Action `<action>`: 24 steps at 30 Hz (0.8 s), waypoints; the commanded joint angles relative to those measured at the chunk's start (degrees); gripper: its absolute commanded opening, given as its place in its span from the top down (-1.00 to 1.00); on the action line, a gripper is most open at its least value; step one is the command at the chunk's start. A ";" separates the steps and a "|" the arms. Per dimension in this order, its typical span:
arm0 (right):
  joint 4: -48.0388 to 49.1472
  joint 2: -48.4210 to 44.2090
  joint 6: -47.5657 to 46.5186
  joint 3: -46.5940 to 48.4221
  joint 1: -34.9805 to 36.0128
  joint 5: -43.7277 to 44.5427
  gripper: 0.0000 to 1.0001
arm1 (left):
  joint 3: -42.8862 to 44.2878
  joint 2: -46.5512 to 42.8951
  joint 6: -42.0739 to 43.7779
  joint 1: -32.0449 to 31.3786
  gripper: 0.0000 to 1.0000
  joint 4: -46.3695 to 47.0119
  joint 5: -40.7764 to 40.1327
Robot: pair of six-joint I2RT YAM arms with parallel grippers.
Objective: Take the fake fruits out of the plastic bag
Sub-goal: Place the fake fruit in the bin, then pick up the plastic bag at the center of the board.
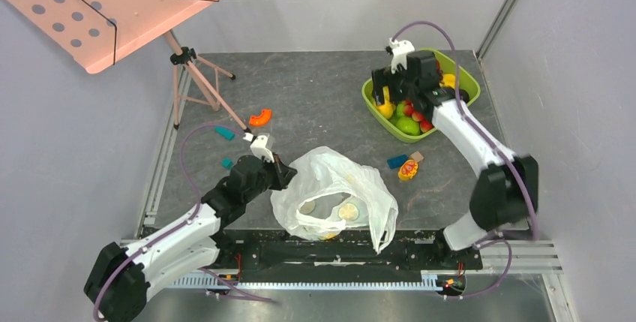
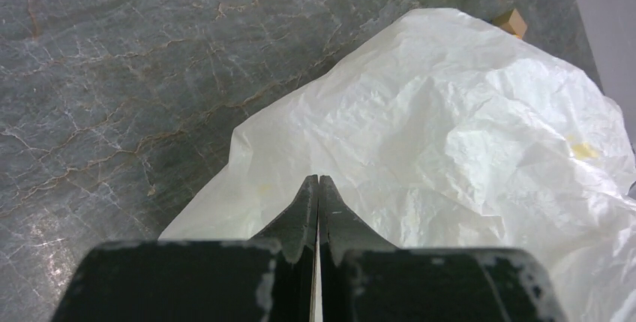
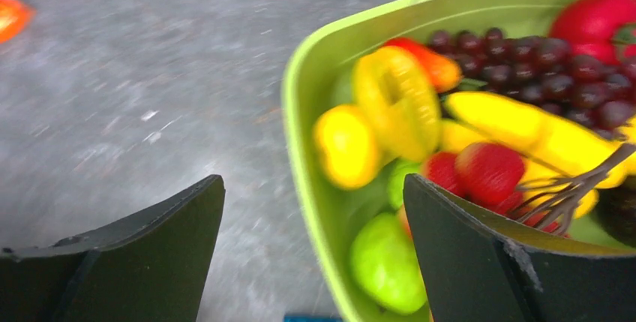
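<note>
Translucent white bag (image 1: 330, 176), pale, possibly yellowish fruit (image 1: 349, 210) showing through; grey desk (image 1: 315, 89) veined brown; lime-green tray (image 3: 298, 149).

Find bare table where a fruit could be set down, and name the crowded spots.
Bare: the stretch of table between the stand, the green tray and the bag. Crowded: the tray, heaped with fruit, and the strip right of the bag, where small blocks lie.
</note>
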 commanded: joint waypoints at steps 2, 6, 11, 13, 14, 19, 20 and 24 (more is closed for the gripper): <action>2.90 -16.10 -3.82 -17.64 0.93 -27.76 -0.84 | 2.97 -2.18 0.11 0.25 0.96 -3.48 -0.38; 13.95 -29.50 -2.10 -32.53 4.96 -38.60 -0.88 | 3.64 -2.74 0.58 0.25 0.96 -4.16 -0.13; 16.38 -38.67 -3.89 -39.24 17.25 -35.94 -0.96 | 4.06 -2.99 0.49 0.25 0.96 -4.15 -0.08; 17.09 -39.80 -3.41 -40.86 21.01 -32.71 -0.96 | 4.12 -3.32 0.22 0.23 0.96 -4.16 0.04; 17.15 -39.97 -3.45 -41.79 22.49 -31.41 -0.96 | 4.12 -3.58 0.00 0.25 0.96 -4.16 0.05; 15.77 -37.24 -5.65 -43.92 27.83 -21.17 -0.96 | 4.03 -5.15 -0.31 0.25 0.96 -6.36 -0.02; 14.98 -35.99 -6.24 -43.80 28.75 -18.77 -0.96 | 4.07 -5.35 -0.20 0.25 0.96 -6.68 -0.04; 14.16 -31.68 -7.93 -43.21 32.20 -10.89 -0.93 | 4.30 -6.26 0.16 0.21 0.96 -7.74 -0.38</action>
